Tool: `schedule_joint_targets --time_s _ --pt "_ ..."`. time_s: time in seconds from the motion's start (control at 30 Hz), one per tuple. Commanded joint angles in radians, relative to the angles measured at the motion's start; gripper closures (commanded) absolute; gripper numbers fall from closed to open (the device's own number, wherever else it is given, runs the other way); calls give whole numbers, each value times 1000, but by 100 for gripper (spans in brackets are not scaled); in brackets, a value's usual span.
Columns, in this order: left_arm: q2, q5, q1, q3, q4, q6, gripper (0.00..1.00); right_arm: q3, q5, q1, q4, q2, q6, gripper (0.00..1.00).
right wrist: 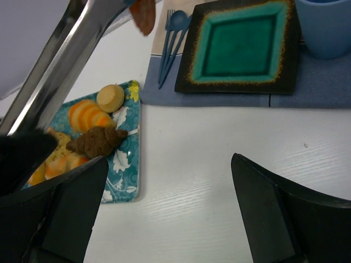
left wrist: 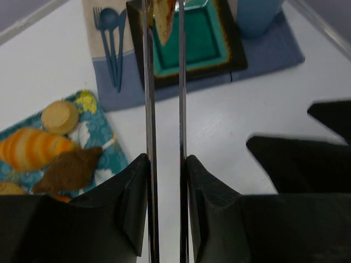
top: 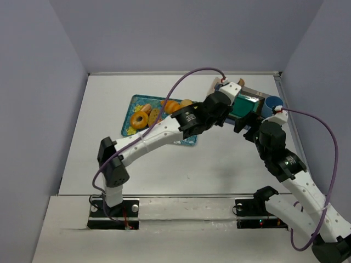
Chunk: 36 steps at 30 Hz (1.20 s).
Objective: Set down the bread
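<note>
My left gripper (left wrist: 164, 159) is shut on a pair of metal tongs (left wrist: 147, 98). The tongs' tips pinch a reddish-brown piece of bread (left wrist: 164, 22) above the far-left edge of the green square plate (left wrist: 205, 38). The same bread (right wrist: 143, 13) and tongs (right wrist: 60, 60) show in the right wrist view, left of the plate (right wrist: 241, 44). My right gripper (right wrist: 170, 203) is open and empty over bare table, in front of the plate. In the top view the left gripper (top: 219, 107) reaches over the plate (top: 243, 108), and the right gripper (top: 249, 123) is just beside it.
A teal patterned tray (left wrist: 107, 159) with several breads lies to the left. A blue cup (left wrist: 258, 16) and blue cutlery (left wrist: 112, 38) sit on the blue placemat (left wrist: 269, 55) beside the plate. Grey walls enclose the table.
</note>
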Motion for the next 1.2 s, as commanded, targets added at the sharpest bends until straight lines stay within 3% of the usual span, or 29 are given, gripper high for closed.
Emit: schedule_joint_targets --time_s 0.0,0.07,0.2,0.33,0.57,0.7,0.73,0.8,1.17 --pt "219 94 56 269 107 73 95 20 109 4 -29 -62 51 0" --pt "340 134 73 444 72 85 95 5 139 4 -31 -77 62 0" --pt "458 240 102 569 75 90 88 0 158 4 -31 -93 65 0" --pt "501 274 123 534 115 64 83 -5 155 4 -32 -91 63 0" --pt "583 288 128 543 64 21 81 -8 147 4 -35 -65 60 0" --pt "587 280 128 534 54 19 65 -8 147 4 -37 -54 62 0" --pt "586 280 129 529 50 19 54 -6 146 4 -35 -53 57 0" --pt "584 286 128 525 46 21 50 -6 146 4 -37 -44 54 0" --pt "552 289 129 502 37 7 49 -8 140 4 -37 -42 53 0"
